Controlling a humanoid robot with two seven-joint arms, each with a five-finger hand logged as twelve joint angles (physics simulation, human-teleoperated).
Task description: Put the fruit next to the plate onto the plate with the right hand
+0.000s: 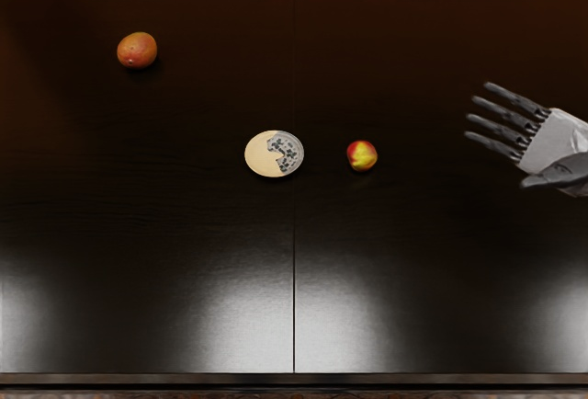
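A small red and yellow fruit (362, 155) lies on the dark table just right of a small round cream plate (274, 153) with a grey patterned patch. The plate holds nothing. My right hand (514, 128) comes in from the right edge, fingers spread and pointing left, holding nothing. It hovers well to the right of the fruit, apart from it. The left arm does not show.
An orange-red round fruit (137, 50) sits at the far left back of the table, far from the plate. The dark tabletop has a seam (294, 279) running down its middle and a front edge along the bottom.
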